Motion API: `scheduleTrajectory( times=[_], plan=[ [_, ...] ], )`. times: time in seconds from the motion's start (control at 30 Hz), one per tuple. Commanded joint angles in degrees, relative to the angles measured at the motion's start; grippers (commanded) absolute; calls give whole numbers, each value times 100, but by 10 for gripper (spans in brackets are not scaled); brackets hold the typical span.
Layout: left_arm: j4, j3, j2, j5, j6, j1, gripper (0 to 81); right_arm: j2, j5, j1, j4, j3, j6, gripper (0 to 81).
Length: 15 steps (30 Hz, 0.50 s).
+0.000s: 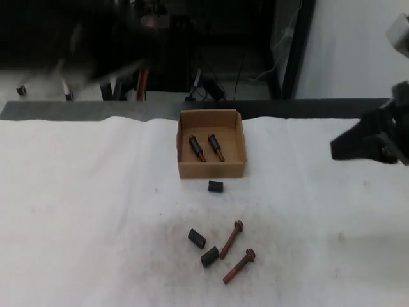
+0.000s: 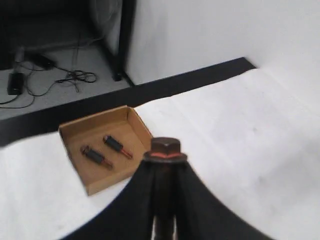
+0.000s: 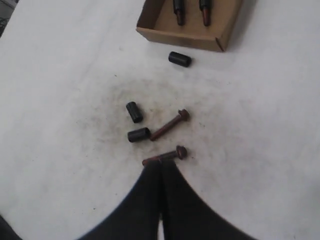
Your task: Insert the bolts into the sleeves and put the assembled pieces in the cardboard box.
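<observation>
The cardboard box stands at the back edge of the bench with two assembled pieces inside. One black sleeve lies just in front of it. Nearer the front lie two more sleeves and two copper bolts. My left gripper is shut on a bolt, hex head up, raised off the bench with the box beyond it. My right gripper is shut with nothing in it, raised well away from the loose parts. An arm hangs at the right edge.
A white cloth covers the bench, with a dark smudge around the loose parts. The bench's black back edge runs behind the box. Cables lie on the floor beyond it, and a black post stands by a white wall.
</observation>
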Motion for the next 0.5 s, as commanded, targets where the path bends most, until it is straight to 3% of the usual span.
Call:
scheduleTrajectory(
  times=[0.0,0.17,0.3,0.37,0.47],
  plan=[
    [-1744,928,-689,210,-617,102,4,91,-53,180,-306,-13,-44,3],
    [-5350,3077,-1621,239,-2131,491,4,507,-53,722,-719,-13,-44,3],
    [-5832,3641,-1674,1120,-2900,778,4,966,-37,1102,-1256,-13,57,3],
    [-5800,3632,-1627,1683,-2788,880,4,1187,1,1250,-1560,-13,357,3],
    [-5733,3566,-1548,1849,-2388,985,4,1551,-1,1475,-2098,-13,810,3]
  ],
)
